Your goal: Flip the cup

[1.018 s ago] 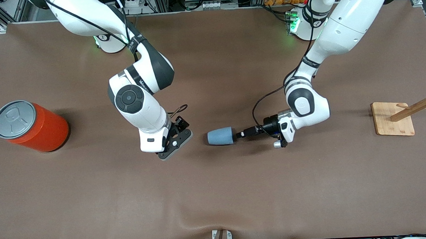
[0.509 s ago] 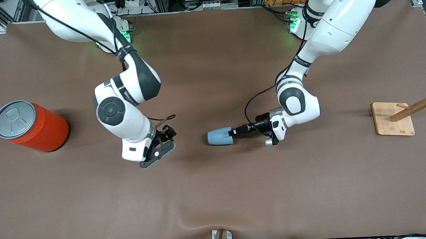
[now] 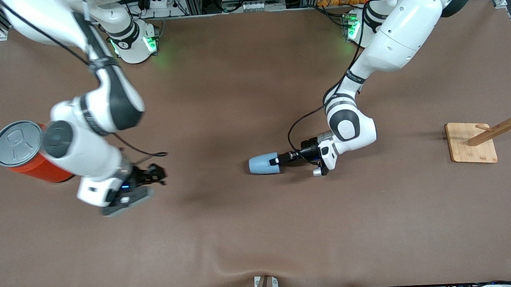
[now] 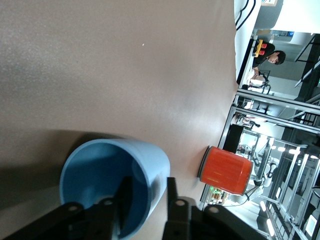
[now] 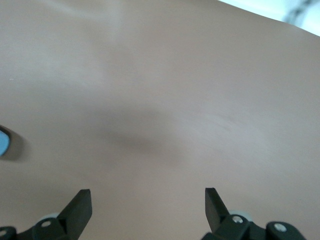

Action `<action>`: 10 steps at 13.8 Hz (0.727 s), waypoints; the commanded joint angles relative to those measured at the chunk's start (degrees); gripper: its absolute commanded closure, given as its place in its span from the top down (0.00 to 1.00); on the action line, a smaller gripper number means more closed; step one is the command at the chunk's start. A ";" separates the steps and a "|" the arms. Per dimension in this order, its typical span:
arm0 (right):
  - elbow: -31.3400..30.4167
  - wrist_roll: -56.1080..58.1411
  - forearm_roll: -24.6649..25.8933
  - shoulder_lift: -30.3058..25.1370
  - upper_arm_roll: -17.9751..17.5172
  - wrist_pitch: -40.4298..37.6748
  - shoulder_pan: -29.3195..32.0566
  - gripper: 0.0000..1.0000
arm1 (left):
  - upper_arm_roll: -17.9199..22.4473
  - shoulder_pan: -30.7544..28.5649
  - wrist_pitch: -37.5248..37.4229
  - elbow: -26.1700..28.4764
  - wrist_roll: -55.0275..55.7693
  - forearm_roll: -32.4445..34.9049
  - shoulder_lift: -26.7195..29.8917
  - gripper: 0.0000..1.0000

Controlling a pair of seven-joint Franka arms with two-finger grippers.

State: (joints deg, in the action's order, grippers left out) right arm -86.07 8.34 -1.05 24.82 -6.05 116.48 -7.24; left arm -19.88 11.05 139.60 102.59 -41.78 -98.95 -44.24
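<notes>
The light blue cup (image 3: 263, 165) lies on its side mid-table, its mouth turned toward the left arm's end. My left gripper (image 3: 278, 160) is down at that mouth. In the left wrist view the cup (image 4: 102, 167) fills the lower part. My left gripper (image 4: 148, 181) stands astride the rim wall, one finger inside the cup and one outside. The jaws are narrow but a gap still shows at the wall. My right gripper (image 3: 155, 174) is open with nothing in it, over bare table near the can. The right wrist view shows it (image 5: 147, 197) above brown mat.
A large orange-red can (image 3: 19, 149) with a grey lid stands toward the right arm's end, partly covered by the right arm. It also shows in the left wrist view (image 4: 226, 170). A wooden peg stand (image 3: 472, 143) sits toward the left arm's end.
The right arm has swung away from the cup toward the can. My left gripper has slid onto the cup's rim and its jaws have narrowed.
</notes>
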 commanded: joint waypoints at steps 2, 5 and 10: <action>-3.75 -0.51 -0.79 -10.56 -1.07 -10.72 5.65 1.00 | 0.37 -0.15 1.20 -1.43 -0.67 -1.86 0.21 0.00; -3.67 -0.61 -0.79 -16.27 3.04 -19.16 7.42 1.00 | 1.16 -0.51 1.29 -2.22 5.01 -0.46 1.79 0.00; -3.23 -6.40 -1.49 -21.65 9.37 -30.68 5.24 1.00 | 2.31 -2.52 1.20 -1.78 17.32 8.40 8.19 0.00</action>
State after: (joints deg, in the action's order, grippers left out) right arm -86.94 5.46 -1.36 5.69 1.54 87.86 -0.28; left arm -17.59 9.69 140.32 99.26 -29.59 -93.93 -40.27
